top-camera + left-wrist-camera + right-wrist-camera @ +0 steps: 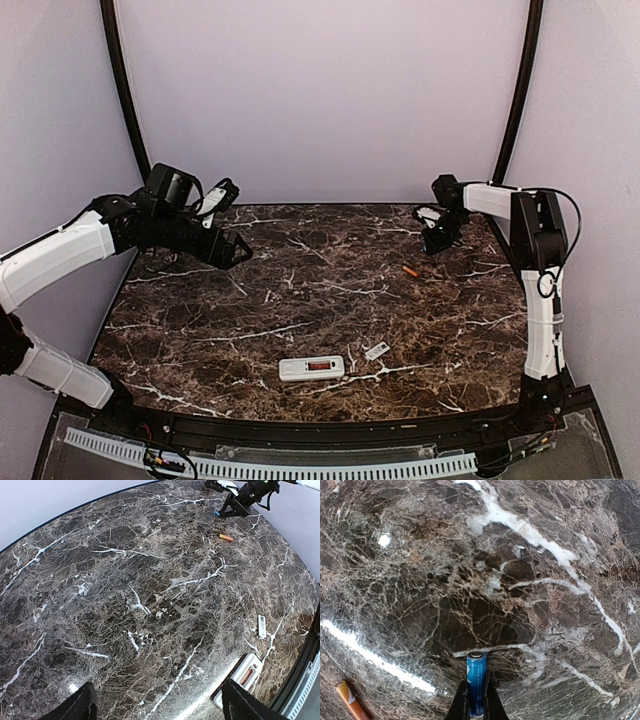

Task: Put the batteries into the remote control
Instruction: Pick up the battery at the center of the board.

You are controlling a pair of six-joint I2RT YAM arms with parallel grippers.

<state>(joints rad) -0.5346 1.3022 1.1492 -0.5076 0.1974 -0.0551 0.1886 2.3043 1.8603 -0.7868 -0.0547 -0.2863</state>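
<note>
The slim white plastic remote control point(311, 369) lies at the desk's point(300, 290) near edge, one orange cylindrical battery point(318, 367) in its recess. A loose orange battery point(411, 271) lies toward the far right corner, where my right tool point(434, 245) clenches a blue cylindrical cell point(476, 680). My left tool point(236, 252) hangs released, far left.

- The top view looks down from behind the arms over the whole table point(300, 300), facing the back wall.
- The left wrist view looks from high across to the right gripper point(222, 511), sharing the remote control point(245, 672) and orange battery point(226, 537) with the top view.
- The right wrist view hangs close over the marble, a blue cell point(476, 680) between its fingers point(460, 707).
</note>
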